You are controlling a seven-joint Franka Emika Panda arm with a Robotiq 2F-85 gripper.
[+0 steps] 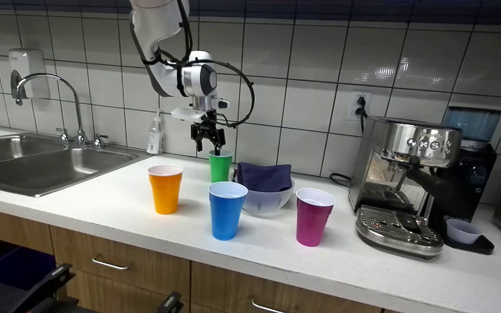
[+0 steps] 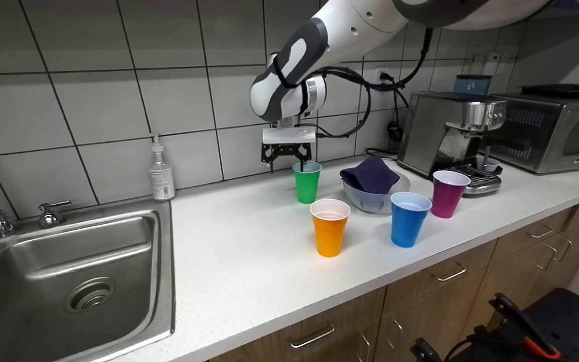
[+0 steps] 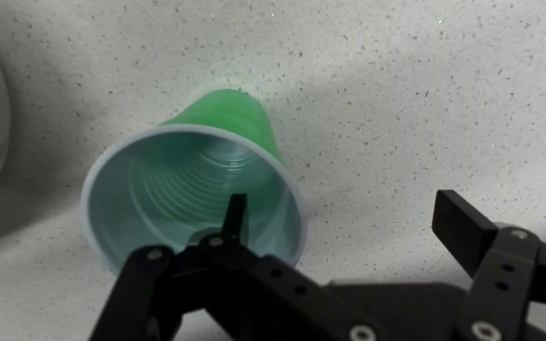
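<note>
A green cup [image 1: 220, 167] stands upright on the counter near the tiled wall; it shows in an exterior view [image 2: 307, 185] and in the wrist view [image 3: 235, 113]. My gripper [image 1: 208, 151] is pointed down at the cup, also seen in an exterior view [image 2: 286, 170]. In the wrist view the gripper [image 3: 341, 203] is open, with one finger at or just inside the cup's mouth and the other outside. The near wall of the cup lies between the fingers. I cannot tell whether a finger touches it. Nothing is held.
An orange cup [image 1: 165, 191], a blue cup [image 1: 225, 217] and a magenta cup [image 1: 312, 221] stand nearby. A bowl [image 1: 268, 201] holds a dark blue cloth [image 1: 263, 177]. A soap bottle [image 2: 161, 176], sink [image 2: 164, 261], coffee machine [image 1: 407, 148] and microwave [image 2: 561, 136] are around.
</note>
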